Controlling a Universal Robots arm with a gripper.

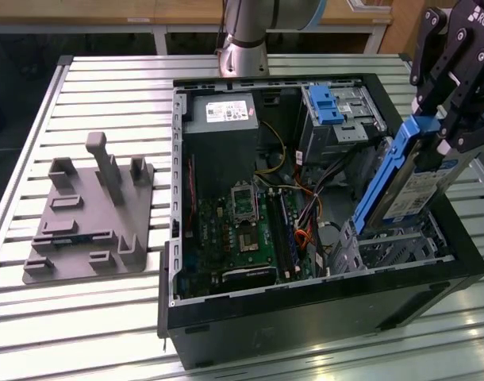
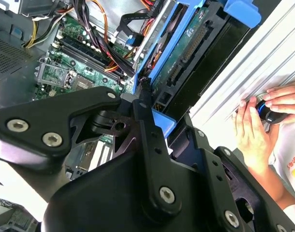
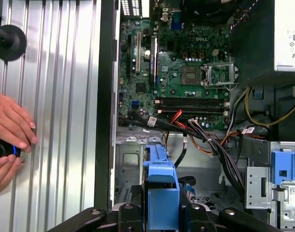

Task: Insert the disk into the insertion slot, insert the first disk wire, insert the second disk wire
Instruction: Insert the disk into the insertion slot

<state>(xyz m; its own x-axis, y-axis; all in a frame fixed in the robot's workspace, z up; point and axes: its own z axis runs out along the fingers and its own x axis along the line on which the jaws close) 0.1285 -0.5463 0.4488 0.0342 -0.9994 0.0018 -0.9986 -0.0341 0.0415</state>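
While clamped on the disk, the end effector holds it tilted
Lower end just over the slot

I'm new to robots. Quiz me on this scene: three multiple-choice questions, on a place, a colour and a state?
1. Where is the disk? A on the table; B in the gripper, over the slot; C on the motherboard.
2. Its frame's colour? A red; B green; C blue.
3. The disk is: A tilted, not seated; B fully inserted; C lying flat.
Answers: B, the gripper clamps it above the slot; C, the frame is bright blue; A, it leans steeply over the slot.
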